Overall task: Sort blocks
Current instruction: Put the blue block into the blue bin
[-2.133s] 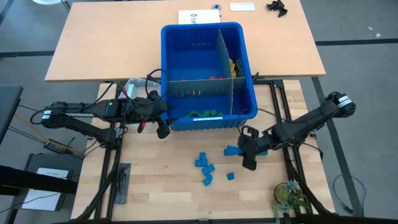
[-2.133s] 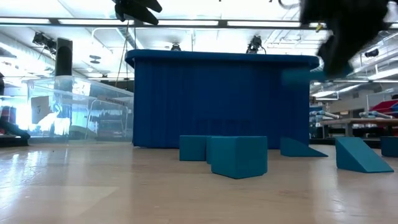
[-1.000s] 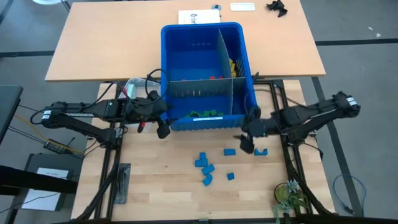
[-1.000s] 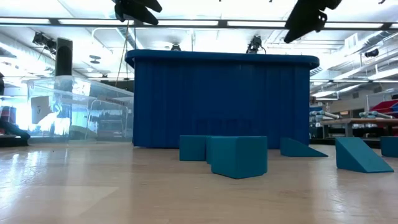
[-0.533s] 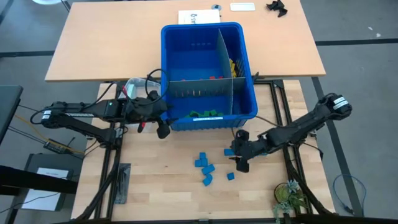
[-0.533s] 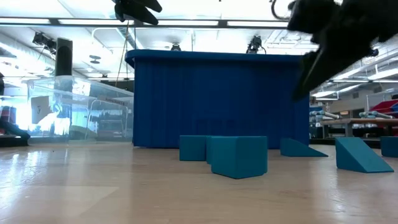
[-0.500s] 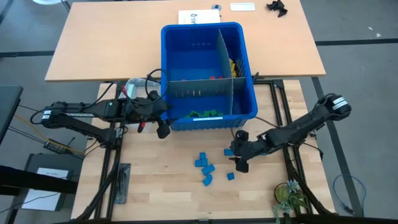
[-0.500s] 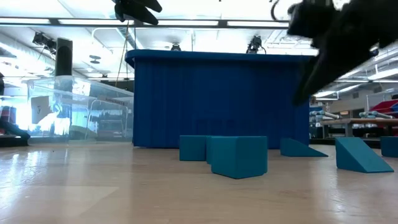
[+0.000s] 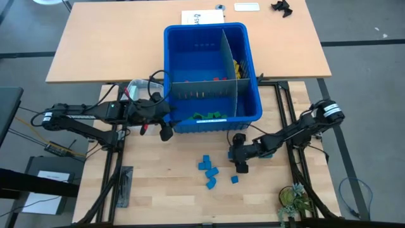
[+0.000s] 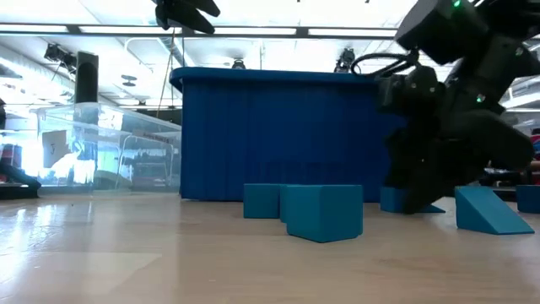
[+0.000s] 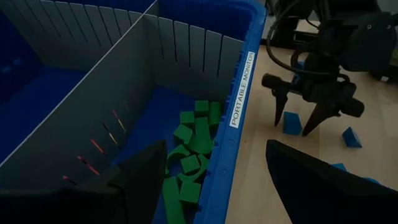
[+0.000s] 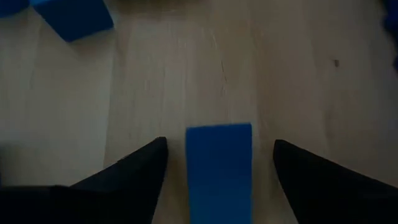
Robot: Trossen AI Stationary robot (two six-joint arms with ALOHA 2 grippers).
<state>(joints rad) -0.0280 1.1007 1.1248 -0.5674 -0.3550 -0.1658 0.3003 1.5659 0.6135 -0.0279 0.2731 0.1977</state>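
**Right gripper over a blue block: miss or knock risk**

High view: right gripper (image 9: 241,159) sits low over the wood table (image 9: 164,190), just in front of the bin (image 9: 212,76). Loose blue blocks (image 9: 209,171) lie near it, between gripper and table edge. Left gripper (image 9: 166,130) waits at the bin's front-left corner. Risk: blocks lie close together, so a finger could shove a neighbour as the arm comes down.

Low view: right gripper (image 10: 439,160) is down near the surface, next to a wedge (image 10: 494,211). A cube (image 10: 322,211) sits well in front. A bump could slide the wedge off. Room behind: ceiling lights, shelving, a clear tub (image 10: 110,156) left of the bin.

Left wrist view: left fingers spread wide, holding nothing, hanging over the bin's front rim. Green blocks (image 11: 193,149) are piled in the near compartment. The right gripper shows beyond, fingers spread astride a blue block (image 11: 291,122).

Right wrist view: fingers open, a blue block (image 12: 219,163) between them, apparently not yet pinched. Risk: closing off-centre could twist or squirt it out; pale wood looks smooth, so it would likely slide.
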